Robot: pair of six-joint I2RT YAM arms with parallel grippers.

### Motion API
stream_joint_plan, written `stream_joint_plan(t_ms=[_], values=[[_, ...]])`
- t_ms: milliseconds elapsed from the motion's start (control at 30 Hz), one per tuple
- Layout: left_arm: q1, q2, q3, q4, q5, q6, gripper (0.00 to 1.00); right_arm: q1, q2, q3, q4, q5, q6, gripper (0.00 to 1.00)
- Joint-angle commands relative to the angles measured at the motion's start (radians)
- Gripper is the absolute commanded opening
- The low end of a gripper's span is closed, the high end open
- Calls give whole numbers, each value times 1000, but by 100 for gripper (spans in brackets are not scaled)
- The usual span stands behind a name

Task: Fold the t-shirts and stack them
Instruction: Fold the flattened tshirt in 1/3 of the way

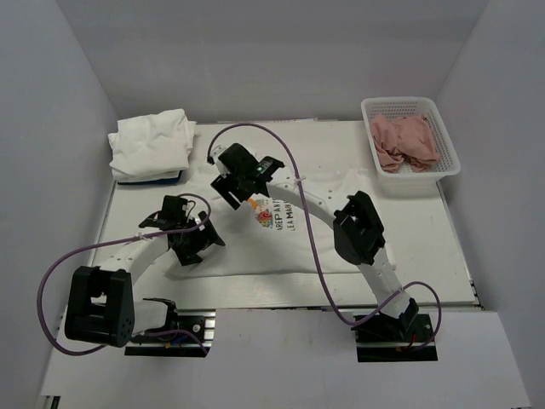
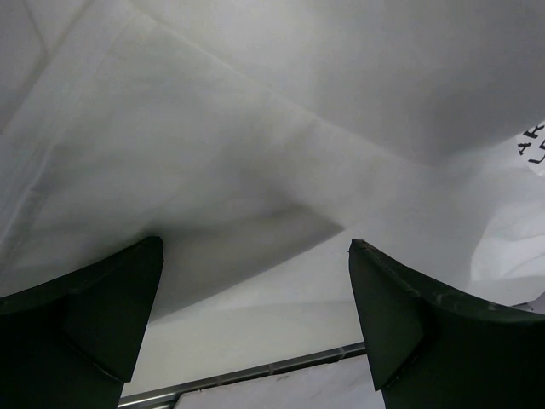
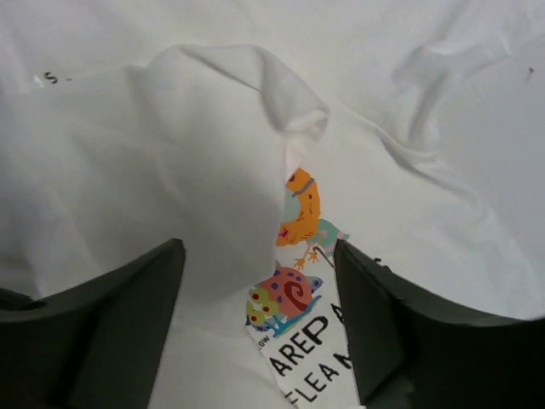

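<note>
The left end effector (image 2: 255, 245) hangs wide open, gripping nothing, over the near left of the printed shirt (image 1: 255, 251) spread on the bench (image 1: 426, 230). Further in, the right end effector (image 3: 259, 245) is also wide open, a raised fold of that shirt standing in its gap beside the print (image 3: 294, 256). At the far left corner sit folded shirts (image 1: 152, 143), and at the far right a basket (image 1: 400, 101) of pink cloth (image 1: 404, 143).

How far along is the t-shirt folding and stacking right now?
Done: folded white bundles sit stacked at the far left. In hand: the printed t-shirt lies partly folded, a flap hiding some print, with left fingers and right fingers open above it. Left: finishing its folds and stacking it.
</note>
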Motion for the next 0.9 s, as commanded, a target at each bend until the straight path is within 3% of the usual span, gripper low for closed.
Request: stream_joint_plan(t_ms=[0, 33, 233, 333, 367, 433, 467, 600, 767, 867], values=[[-4, -5, -7, -14, -15, 13, 100, -16, -16, -4, -26, 129, 60, 79], [-4, -5, 2, -14, -24, 13, 100, -17, -25, -6, -35, 139, 71, 90], [-4, -23, 53, -98, -94, 23, 100, -57, -193, -223, -18, 153, 282, 90], [-4, -45, 62, -121, -116, 23, 100, -117, -374, -438, -15, 130, 416, 90], [7, -45, 62, -121, -126, 23, 100, -145, -411, -604, 6, 132, 438, 90], [7, -69, 62, -121, -140, 23, 100, -189, -581, -719, 30, 121, 517, 90], [7, -70, 62, -112, -156, 23, 100, -229, -709, -894, 70, 119, 555, 90], [7, -70, 62, -89, -179, 4, 100, -313, -894, -1156, 98, 98, 619, 90], [7, -14, 31, -43, -157, -28, 100, -448, -954, -1421, 268, 15, 642, 90], [7, -2, 22, -55, -169, -55, 100, -513, -930, -1455, 310, -57, 649, 90]])
